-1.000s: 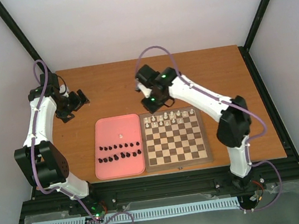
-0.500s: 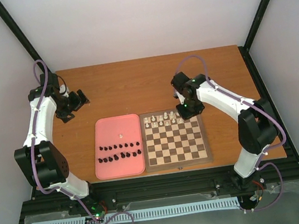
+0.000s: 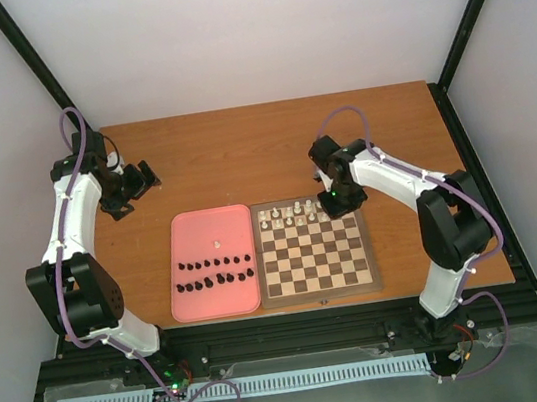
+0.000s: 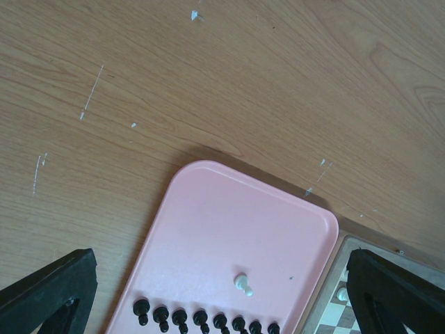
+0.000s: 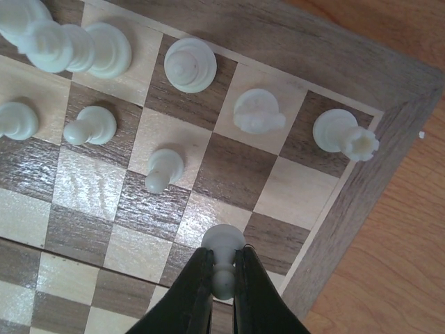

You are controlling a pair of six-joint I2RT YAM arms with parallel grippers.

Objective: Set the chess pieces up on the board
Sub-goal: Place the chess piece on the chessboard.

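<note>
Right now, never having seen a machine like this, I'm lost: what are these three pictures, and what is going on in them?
This is a robot: a left arm and a right arm bolted to a wooden table. One picture looks down from above; the other two come from a camera on each wrist. On the table lie a chessboard, with white pieces along its far side, and a pink tray holding black pieces in two rows and one lone white piece. The right tool is shut on a small white piece over the board near a corner. The left tool hangs open and empty, beyond the tray.
</note>
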